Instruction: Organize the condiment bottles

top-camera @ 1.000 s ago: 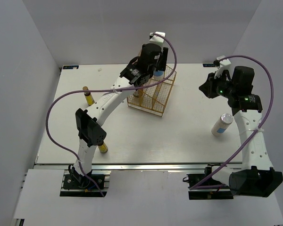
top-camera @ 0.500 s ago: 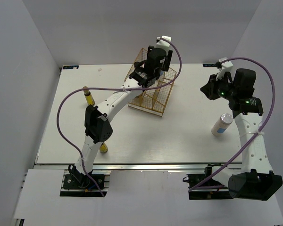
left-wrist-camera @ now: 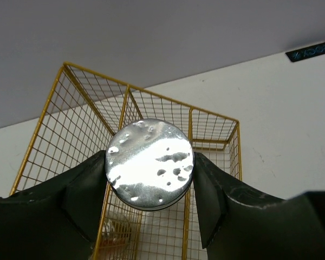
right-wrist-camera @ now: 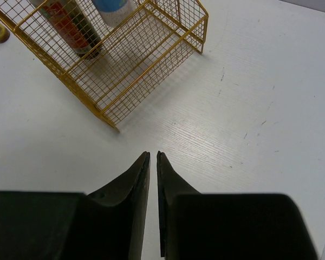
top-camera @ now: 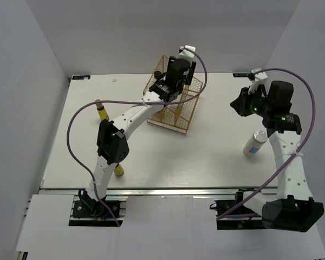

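Silver-topped bottle [left-wrist-camera: 149, 163] | left jaws grip it | right jaws closed, empty | label text unreadable

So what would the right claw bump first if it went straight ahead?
Probably the gold wire basket, across a stretch of bare table, though depth is hard to judge.

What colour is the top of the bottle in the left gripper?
Shiny silver; the bottle top shows best in the left wrist view.

Gold wire basket [top-camera: 173, 120], white table [top-camera: 151, 157]
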`<state>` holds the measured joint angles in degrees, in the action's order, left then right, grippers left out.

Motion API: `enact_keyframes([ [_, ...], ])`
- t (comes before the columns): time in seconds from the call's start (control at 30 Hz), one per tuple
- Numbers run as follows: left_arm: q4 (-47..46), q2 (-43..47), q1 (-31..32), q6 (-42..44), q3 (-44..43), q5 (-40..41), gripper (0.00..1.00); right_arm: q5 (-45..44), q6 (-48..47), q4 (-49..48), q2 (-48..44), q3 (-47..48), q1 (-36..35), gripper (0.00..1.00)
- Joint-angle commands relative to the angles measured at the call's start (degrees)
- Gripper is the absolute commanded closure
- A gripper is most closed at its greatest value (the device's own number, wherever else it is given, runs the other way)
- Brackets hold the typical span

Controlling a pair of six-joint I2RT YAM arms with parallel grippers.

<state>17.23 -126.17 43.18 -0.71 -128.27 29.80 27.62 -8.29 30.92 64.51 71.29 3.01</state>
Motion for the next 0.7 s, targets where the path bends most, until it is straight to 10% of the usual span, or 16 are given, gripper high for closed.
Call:
enact_keyframes([
  [0.0, -2.82, 1.28, -0.46, -0.43, 1.96, 0.96, 1.00, 0.69, 0.38, -2.53, -0.88, -0.27, 0.33, 0.84],
  [0.53, -2.64, -0.66, -1.17, -2.72, 6.01, -1.15, 1.00, 0.86, 0.38, -2.70, -1.49, -1.41, 0.95, 0.78],
  [0.67, -2.56, -0.57, -1.17, -2.89, 6.45, -0.89, 0.78, 0.95, 0.21, -2.53, -1.58, -1.68, 1.04, 0.74],
])
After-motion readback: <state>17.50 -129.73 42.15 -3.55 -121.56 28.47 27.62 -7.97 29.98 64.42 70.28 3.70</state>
